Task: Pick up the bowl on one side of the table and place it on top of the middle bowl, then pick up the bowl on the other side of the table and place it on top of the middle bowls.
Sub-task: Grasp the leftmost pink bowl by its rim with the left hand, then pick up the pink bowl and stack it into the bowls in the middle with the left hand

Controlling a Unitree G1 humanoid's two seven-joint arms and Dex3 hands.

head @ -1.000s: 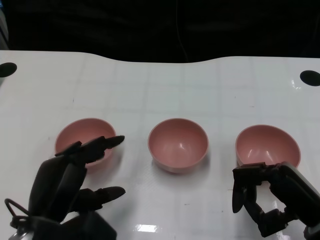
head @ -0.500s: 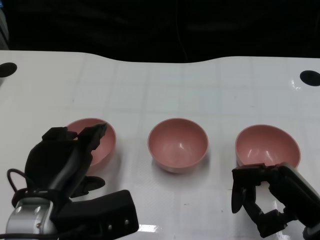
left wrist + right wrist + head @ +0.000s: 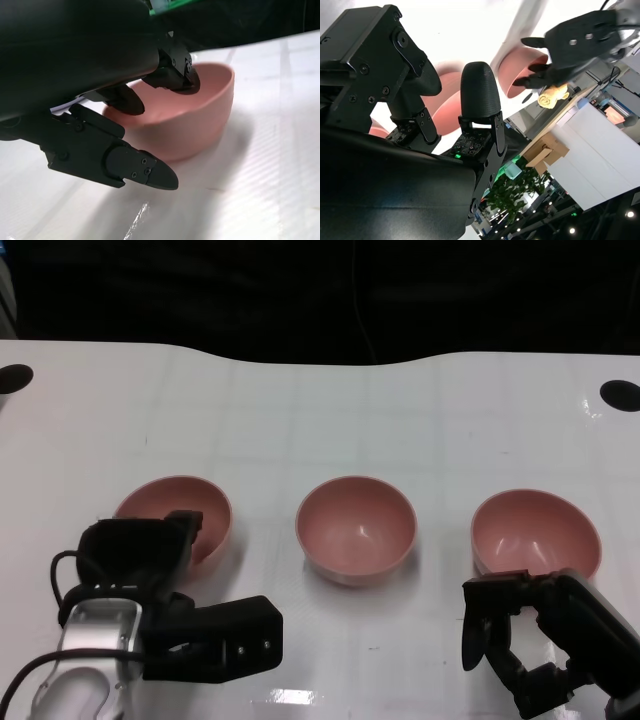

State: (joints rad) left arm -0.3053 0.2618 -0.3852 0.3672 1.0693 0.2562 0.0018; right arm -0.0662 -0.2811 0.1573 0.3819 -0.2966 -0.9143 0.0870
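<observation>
I see three round pink plastic bowls in a row on the glossy white surface (image 3: 330, 410): left pink bowl (image 3: 205, 505), middle pink bowl (image 3: 356, 528), right pink bowl (image 3: 535, 530), all upright, well apart, none stacked. My left robot hand (image 3: 140, 555) sits at the near rim of the left pink bowl; in the left wrist view its fingers (image 3: 170, 75) reach over the rim into the bowl while the thumb (image 3: 135, 167) stays outside, low by the surface, not closed on the wall yet. My right robot hand (image 3: 530, 635) hangs just in front of the right pink bowl, fingers curved but apart, holding nothing. Black round holes (image 3: 620, 395) mark the surface's far corners.
</observation>
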